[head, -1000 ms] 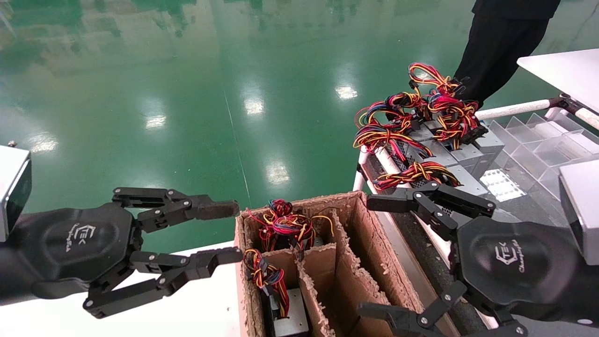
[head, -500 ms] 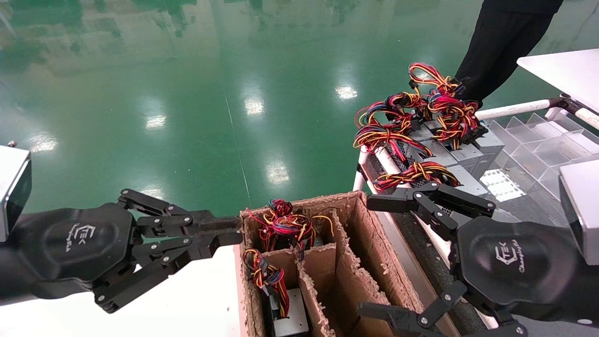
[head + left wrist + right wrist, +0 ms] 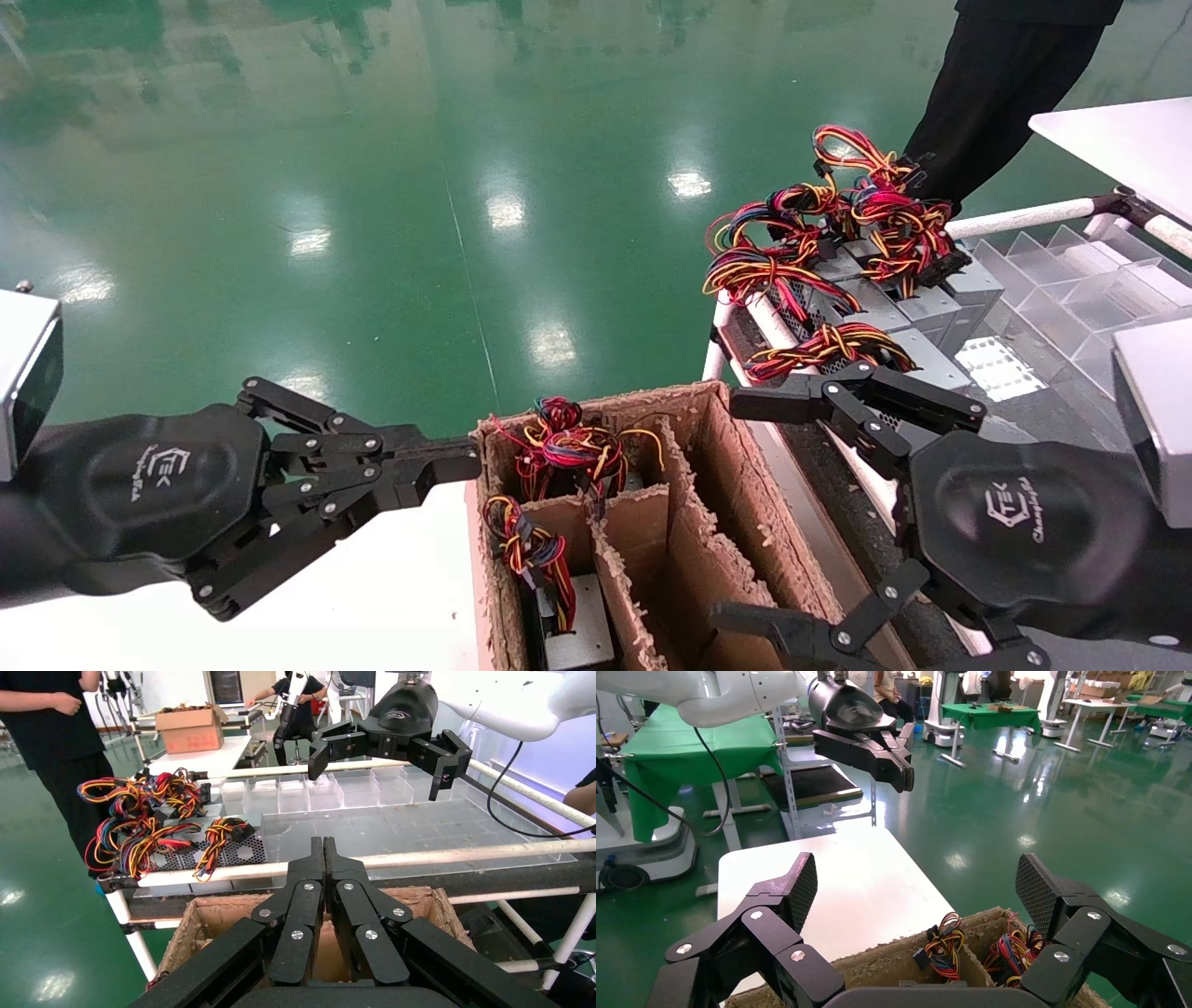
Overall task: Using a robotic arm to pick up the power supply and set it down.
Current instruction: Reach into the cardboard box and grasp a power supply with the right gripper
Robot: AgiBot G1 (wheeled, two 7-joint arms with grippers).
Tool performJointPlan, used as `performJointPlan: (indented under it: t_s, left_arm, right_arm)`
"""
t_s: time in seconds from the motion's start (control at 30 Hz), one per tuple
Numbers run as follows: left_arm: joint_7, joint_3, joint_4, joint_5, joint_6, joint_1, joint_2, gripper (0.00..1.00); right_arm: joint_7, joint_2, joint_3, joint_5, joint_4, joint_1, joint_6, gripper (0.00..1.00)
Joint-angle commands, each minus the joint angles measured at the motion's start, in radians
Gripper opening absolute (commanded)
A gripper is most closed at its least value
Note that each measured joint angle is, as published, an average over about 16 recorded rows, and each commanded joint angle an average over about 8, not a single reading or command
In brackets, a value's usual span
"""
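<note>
A power supply, a grey metal box with coloured wires, sits in the near left cell of the cardboard box. A second wire bundle fills the far cell; both bundles show below my right gripper in its wrist view. My right gripper hangs open over the box's right side, nothing between its fingers. My left gripper is shut and empty at the box's left rim. Several more power supplies lie on the rack to the right.
A white table lies under my left arm. The pipe-frame rack holds clear plastic dividers. A person in black stands behind the rack. Green floor lies beyond.
My left gripper went from partly open to shut beside the box. The right gripper and the power supplies have not moved.
</note>
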Motion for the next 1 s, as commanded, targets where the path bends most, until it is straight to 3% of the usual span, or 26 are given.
performJointPlan:
  t_s: [0.03,0.6,1.0]
  left_arm:
    - [0.0,0.0,0.0,0.0,0.0,0.0,0.0,1.0]
    - [0.0,0.0,0.0,0.0,0.0,0.0,0.0,1.0]
    - [0.0,0.0,0.0,0.0,0.0,0.0,0.0,1.0]
  right_arm:
    - [0.0,0.001,0.001,0.0,0.0,0.0,0.0,1.0]
    - [0.02,-0.031,-0.032,-0.025,-0.01,-0.011,0.013,1.0]
    - [-0.007,-0.157,-0.164,-0.303,-0.09,0.044,0.116,1.0]
